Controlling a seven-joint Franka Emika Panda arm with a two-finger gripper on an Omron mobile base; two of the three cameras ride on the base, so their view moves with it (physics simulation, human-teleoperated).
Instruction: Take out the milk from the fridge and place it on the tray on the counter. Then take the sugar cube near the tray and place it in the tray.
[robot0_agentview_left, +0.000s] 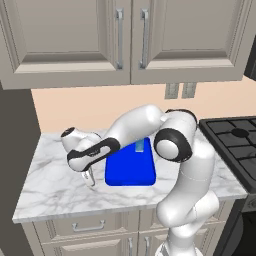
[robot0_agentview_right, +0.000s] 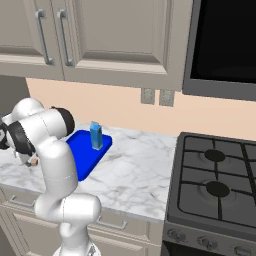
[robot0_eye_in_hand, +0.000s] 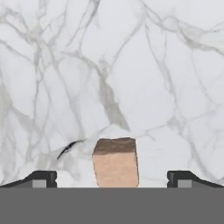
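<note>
Left base view: the arm reaches left across the surface (robot0_agentview_left: 60, 185), a white marble top with grey veins. The gripper (robot0_agentview_left: 90, 178) hangs low over the marble, just beside the left edge of the tray (robot0_agentview_left: 130, 172), pointing down. The tray lies flat near the middle of the surface. The milk (robot0_agentview_left: 139, 145) stands at the tray's far end, mostly hidden behind the arm (only a pale blue sliver shows). Whether the gripper touches the marble cannot be told here.

Right base view: the milk (robot0_agentview_right: 96, 136) stands upright on the far end of the tray (robot0_agentview_right: 85, 156), near the wall. The gripper (robot0_agentview_right: 33, 161) sits low at the left edge of the picture, beyond the tray's left side, with a small tan spot at its tip. A black stove (robot0_agentview_right: 215, 185) adjoins the right edge of the surface.

Hand view: the two fingertips (robot0_eye_in_hand: 41, 178) stand wide apart, the jaws open. The sugar cube (robot0_eye_in_hand: 115, 162) rests on the marble between them, touching neither, with clear gaps on both sides (its side face is darker brown).
</note>
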